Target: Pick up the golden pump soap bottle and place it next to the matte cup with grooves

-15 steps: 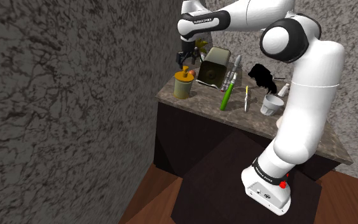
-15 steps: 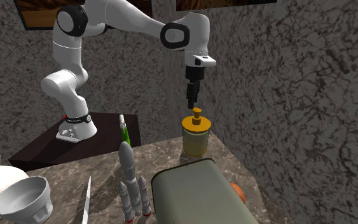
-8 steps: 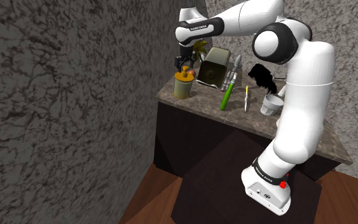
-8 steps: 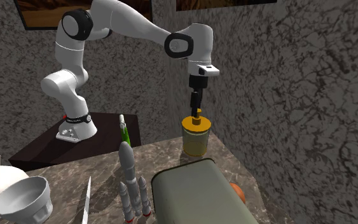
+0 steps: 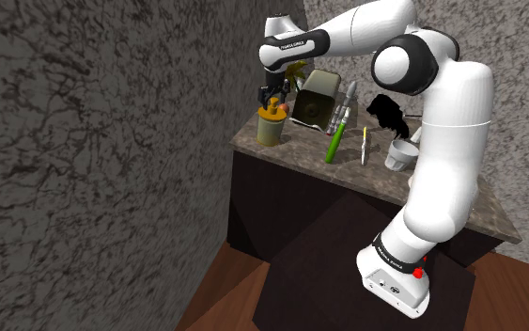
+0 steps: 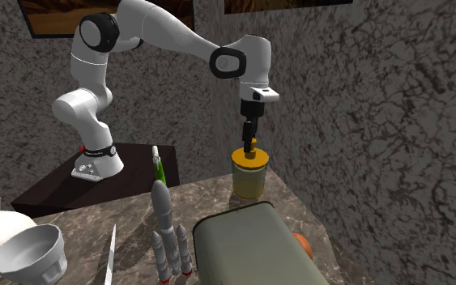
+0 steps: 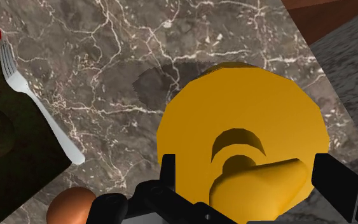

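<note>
Hanging directly above the golden pump soap bottle (image 6: 249, 174), the gripper (image 6: 250, 144) had its 2 fingers (image 7: 168, 175) spread, 1 on each side of the pump head, not closed on it. The bottle stood upright on the marble counter (image 7: 107, 57) beneath the fingertips. 1 fork (image 7: 41, 105) lay off to one side of the gripper; the pale cup (image 5: 401, 155) stood well apart.

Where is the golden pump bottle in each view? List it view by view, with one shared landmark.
Shoulder view: bottle at the counter's left end, upper middle.
Second exterior view: bottle right of centre, at the counter's far edge.
Wrist view: bottle under the gripper, pump between its open fingers.
Shared landmark: the gripper directly above the pump.
</note>
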